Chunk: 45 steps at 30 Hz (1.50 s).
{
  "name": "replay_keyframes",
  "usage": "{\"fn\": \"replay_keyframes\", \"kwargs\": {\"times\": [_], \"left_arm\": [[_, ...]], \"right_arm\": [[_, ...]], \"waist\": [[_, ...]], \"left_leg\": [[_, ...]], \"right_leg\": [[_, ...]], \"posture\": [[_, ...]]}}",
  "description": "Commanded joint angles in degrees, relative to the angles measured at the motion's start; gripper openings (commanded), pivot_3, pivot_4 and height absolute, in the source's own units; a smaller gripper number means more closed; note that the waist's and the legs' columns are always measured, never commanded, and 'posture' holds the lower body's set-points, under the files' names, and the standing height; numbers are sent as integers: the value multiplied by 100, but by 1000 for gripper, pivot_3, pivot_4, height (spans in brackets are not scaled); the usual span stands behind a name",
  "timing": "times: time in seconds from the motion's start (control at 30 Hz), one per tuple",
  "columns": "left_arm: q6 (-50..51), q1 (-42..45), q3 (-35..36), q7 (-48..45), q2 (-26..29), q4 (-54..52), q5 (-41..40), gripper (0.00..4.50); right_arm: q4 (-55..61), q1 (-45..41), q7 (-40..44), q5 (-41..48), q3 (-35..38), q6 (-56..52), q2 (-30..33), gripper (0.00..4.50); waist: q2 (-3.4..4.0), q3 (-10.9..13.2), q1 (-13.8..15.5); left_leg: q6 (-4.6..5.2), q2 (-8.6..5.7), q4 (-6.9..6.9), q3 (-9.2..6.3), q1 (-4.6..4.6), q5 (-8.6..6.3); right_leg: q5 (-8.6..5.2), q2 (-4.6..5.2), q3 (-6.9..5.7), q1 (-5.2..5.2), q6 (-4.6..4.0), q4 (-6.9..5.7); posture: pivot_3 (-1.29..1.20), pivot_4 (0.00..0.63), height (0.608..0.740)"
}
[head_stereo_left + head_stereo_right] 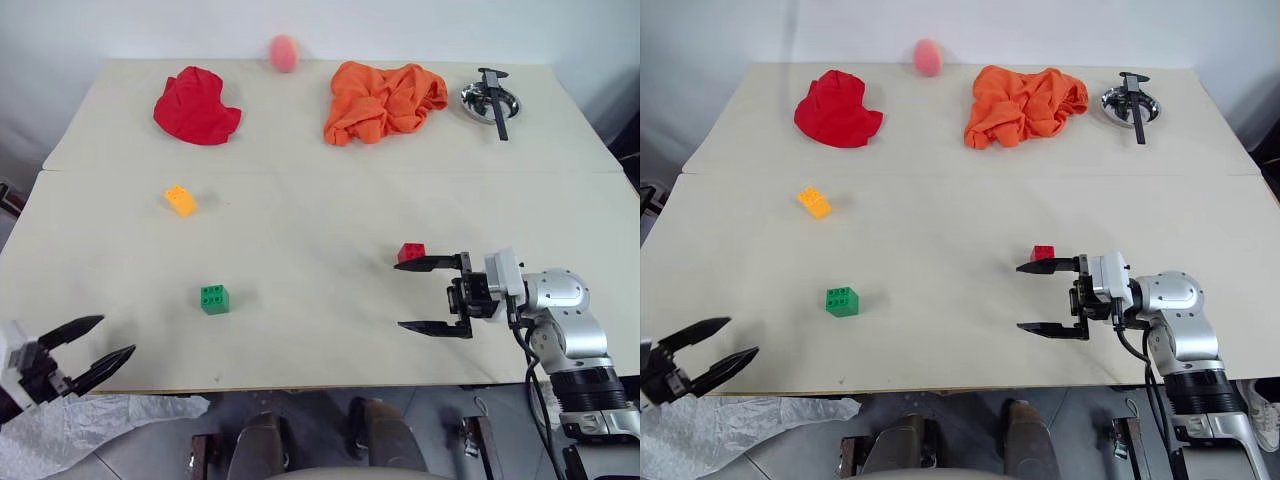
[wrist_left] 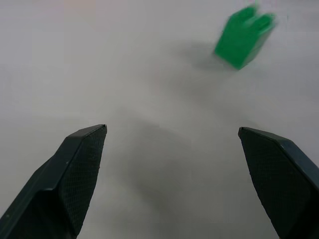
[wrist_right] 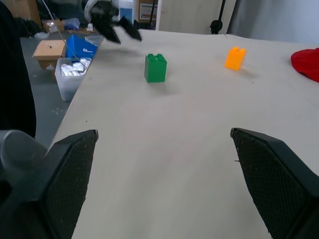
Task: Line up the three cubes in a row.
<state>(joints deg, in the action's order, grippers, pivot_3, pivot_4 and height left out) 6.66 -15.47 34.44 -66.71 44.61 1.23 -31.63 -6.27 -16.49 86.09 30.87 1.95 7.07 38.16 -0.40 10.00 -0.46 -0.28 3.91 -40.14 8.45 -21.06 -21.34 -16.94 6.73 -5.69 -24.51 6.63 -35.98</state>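
Three studded cubes lie apart on the beige table. The yellow-orange cube is at the middle left, the green cube nearer the front left, and the red cube at the right. My right gripper stands open just in front of the red cube, pointing left, with nothing between its fingers. My left gripper is open at the table's front left corner, empty, with the green cube some way ahead of it. The right wrist view shows the green cube and yellow-orange cube far off.
A red cloth, a pink ball and an orange cloth lie along the far side. A metal bowl with a black tool in it stands at the far right. Crumpled white plastic hangs below the front left edge.
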Motion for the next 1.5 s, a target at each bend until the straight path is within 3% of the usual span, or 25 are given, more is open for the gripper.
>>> {"fn": "replay_keyframes", "kwargs": {"times": [0.03,0.4,0.7,0.73,0.87,0.97,1.07,1.13,1.2,1.5], "left_arm": [[-23,325,-597,-246,172,-506,52,4500],[-681,2131,-2101,-505,60,705,813,4500],[-807,2685,-2600,-963,39,1073,815,1632],[-680,2732,-2672,-1055,72,995,770,1472],[309,3889,-3164,-1256,-79,641,475,1483],[667,5173,-3838,-1309,-639,1123,819,1483],[817,5815,-4213,-1374,-1055,1579,1016,1483],[343,6696,-4737,-1079,-1848,2835,1678,1483],[-36,7201,-4949,-901,-2286,3747,2109,1483],[-1411,7719,-4996,-339,-2958,5531,2906,1483]], "right_arm": [[102,236,132,-19,313,-55,429,4463],[639,812,-224,23,454,-320,593,4463],[999,1221,-533,26,697,-490,635,4500],[1037,1270,-569,27,741,-499,643,4500],[1192,1539,-888,116,1138,-602,683,4500],[1404,1764,-1408,419,1583,-925,540,4500],[1575,1874,-1785,558,1810,-1059,391,4500],[1762,2184,-2062,601,2083,-1038,220,4500],[1884,2392,-2152,558,2189,-977,146,4500],[2207,2835,-2408,449,2271,-798,-3,4500]], "waist": [[0,0,7],[1,0,-14],[0,0,36],[0,0,37],[-2,1,128],[-1,0,270],[-2,-6,199],[-3,-6,192],[-6,-3,221],[-10,-1,64]], "left_leg": [[0,0,0,2,1,0],[-5,3,2,10,7,1],[-4,1,-2,11,2,1],[-3,1,-4,11,2,1],[-3,0,-12,4,-5,1],[4,-7,-46,-10,-16,0],[19,-8,-66,-5,-13,-8],[19,-8,-60,-4,-13,-8],[19,-8,-63,-11,-20,-8],[26,-12,-51,-7,-15,-12]], "right_leg": [[0,-1,1,0,0,1],[0,-9,1,-3,0,-4],[0,-9,1,-3,1,-2],[0,-9,1,-3,1,-2],[1,-10,-2,-3,3,-4],[9,-9,-5,11,17,-3],[12,-10,0,20,23,-2],[12,-14,-1,19,23,3],[12,-16,-9,21,24,9],[14,-13,2,15,28,12]], "posture": [[0,150,740],[0,150,740],[0,150,740],[0,150,740],[0,150,740],[0,150,740],[0,150,740],[0,150,740],[0,150,740],[0,150,740]]}}
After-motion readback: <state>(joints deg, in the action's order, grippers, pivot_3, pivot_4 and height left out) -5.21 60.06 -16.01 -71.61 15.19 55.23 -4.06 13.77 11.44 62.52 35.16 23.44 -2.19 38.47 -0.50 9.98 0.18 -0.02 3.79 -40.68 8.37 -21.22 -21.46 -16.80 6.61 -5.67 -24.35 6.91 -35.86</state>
